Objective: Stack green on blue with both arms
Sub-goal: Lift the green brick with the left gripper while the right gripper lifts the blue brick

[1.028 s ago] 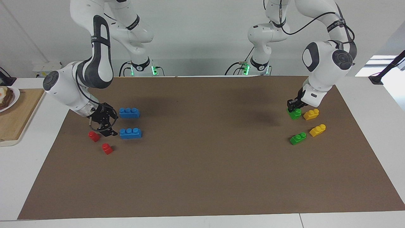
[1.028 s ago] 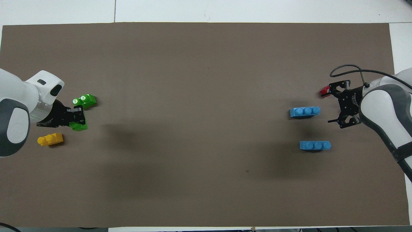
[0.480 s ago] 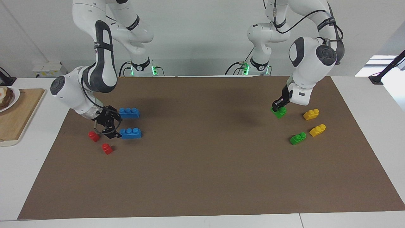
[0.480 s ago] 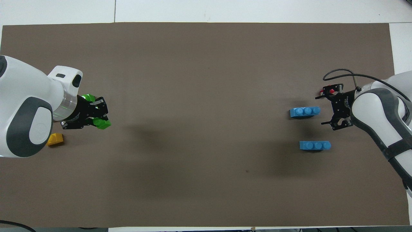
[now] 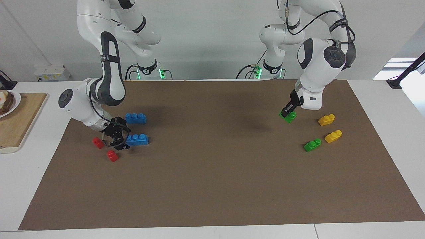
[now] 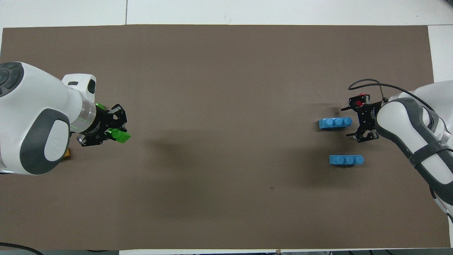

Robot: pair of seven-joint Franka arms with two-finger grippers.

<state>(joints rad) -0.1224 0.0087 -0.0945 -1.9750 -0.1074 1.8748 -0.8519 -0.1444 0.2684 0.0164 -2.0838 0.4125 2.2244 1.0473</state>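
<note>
My left gripper (image 5: 287, 112) is shut on a green two-stud brick (image 5: 288, 116) and holds it well above the brown mat; both also show in the overhead view, the gripper (image 6: 116, 130) and the brick (image 6: 121, 136). The second green brick (image 5: 312, 145) lies on the mat. Two blue three-stud bricks lie toward the right arm's end: one nearer to the robots (image 5: 135, 118) (image 6: 346, 160), one farther (image 5: 137, 139) (image 6: 335, 122). My right gripper (image 5: 120, 138) (image 6: 349, 121) is open and low, at the end of the farther blue brick.
Two yellow bricks (image 5: 326, 119) (image 5: 333, 136) lie beside the green ones. Two red bricks (image 5: 98, 142) (image 5: 112, 155) lie by my right gripper. A wooden board (image 5: 16, 122) with a plate (image 5: 15, 101) stands off the mat's (image 5: 212, 172) edge.
My left gripper has lifted the green brick and carried it toward the table's middle. My right gripper has moved closer to the end of the farther blue brick, still open.
</note>
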